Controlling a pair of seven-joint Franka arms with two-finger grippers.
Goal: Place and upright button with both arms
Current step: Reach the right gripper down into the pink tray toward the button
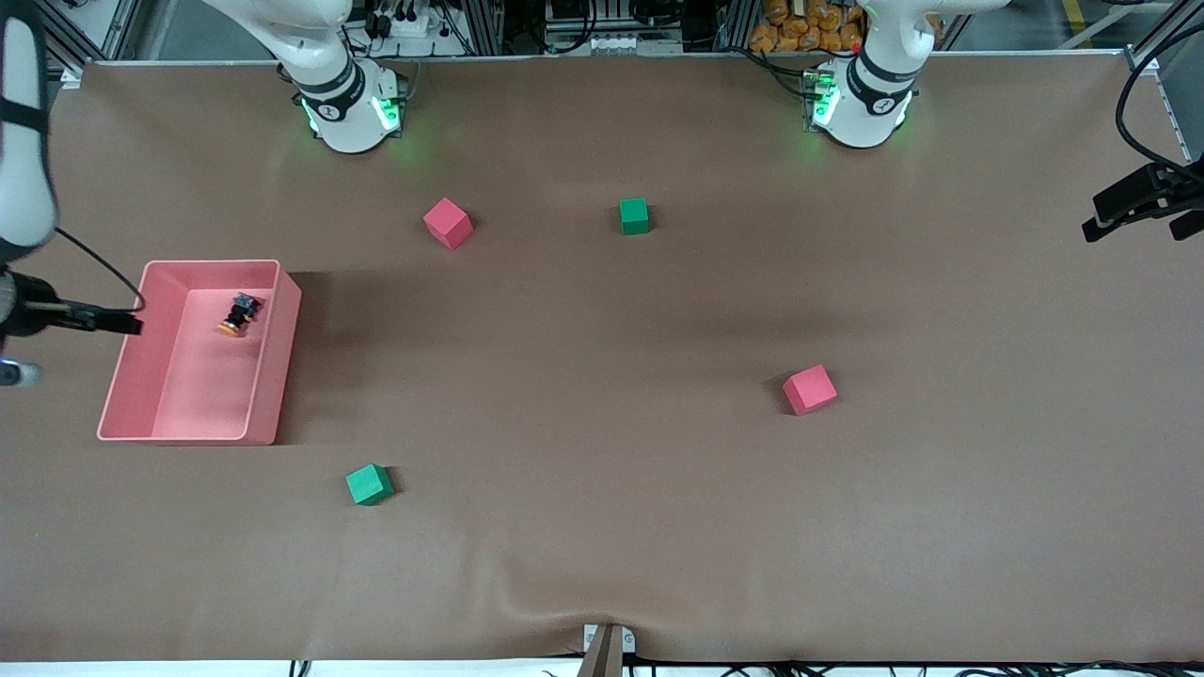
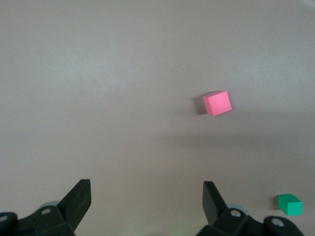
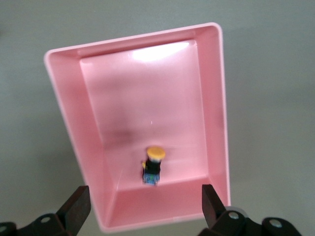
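Observation:
The button (image 1: 240, 314) lies on its side in a pink bin (image 1: 273, 376) at the right arm's end of the table, its orange cap pointing toward the front camera. In the right wrist view the button (image 3: 153, 165) rests close to one end wall of the bin (image 3: 216, 108). My right gripper (image 3: 146, 201) hangs open above that end of the bin with nothing between its fingers; it shows as black parts (image 1: 113, 322) beside the bin. My left gripper (image 2: 146, 196) is open and empty, high over bare table at the left arm's end (image 1: 1133, 212).
Two red cubes (image 1: 447, 223) (image 1: 809, 389) and two green cubes (image 1: 634, 215) (image 1: 369, 484) lie scattered on the brown table. The left wrist view shows a red cube (image 2: 217, 103) and a green cube (image 2: 289, 204).

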